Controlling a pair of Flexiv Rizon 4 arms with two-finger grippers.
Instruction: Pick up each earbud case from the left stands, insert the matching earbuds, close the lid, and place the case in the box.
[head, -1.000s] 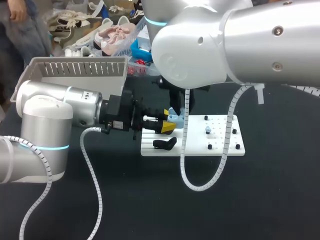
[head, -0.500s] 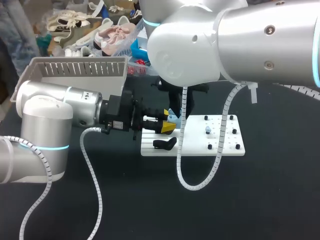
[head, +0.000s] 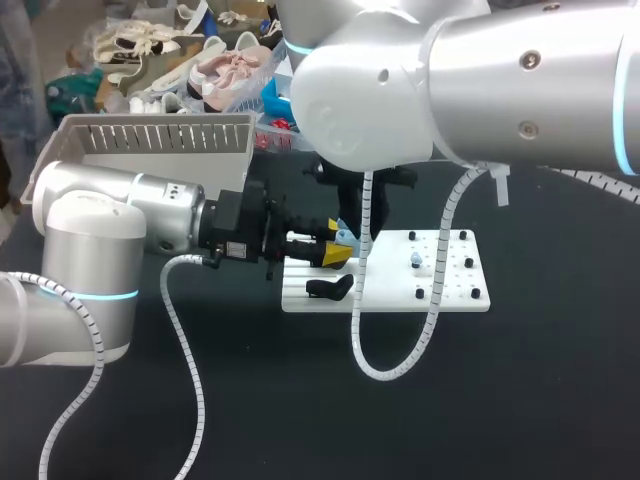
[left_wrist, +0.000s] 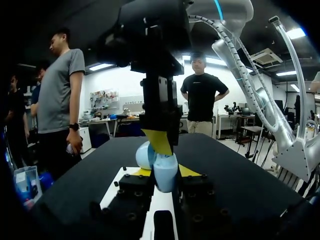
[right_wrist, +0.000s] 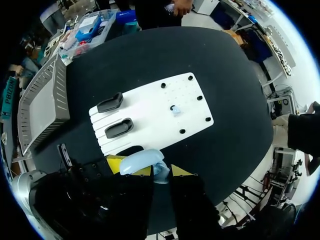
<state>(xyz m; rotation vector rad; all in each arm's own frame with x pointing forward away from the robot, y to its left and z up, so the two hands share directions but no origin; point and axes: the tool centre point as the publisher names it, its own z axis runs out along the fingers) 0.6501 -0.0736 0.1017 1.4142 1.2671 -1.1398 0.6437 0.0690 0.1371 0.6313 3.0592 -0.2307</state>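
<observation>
Contact sits nearest, at the left hand, which reaches in level from the left and is clamped on the pale blue earbud case, one yellow tip on each side of it. The case looks to have its lid swung up, though I would not swear to it. Straight above the case the right hand points down at it, touching or all but touching its upper part; whether it is gripping anything I cannot tell. So the case lies directly under the right hand and directly ahead of the left, held above the left end of the white board. On that end of the board are three black stands, all bare. Farther along, toward the board's right end, a small pale earbud lies among the black pegs, well apart from both hands and on the right arm's side. I judge the right arm the one to fetch it while the left presents the case. Farthest off, back left on the counter, is the grey box, on the left arm's side.
</observation>
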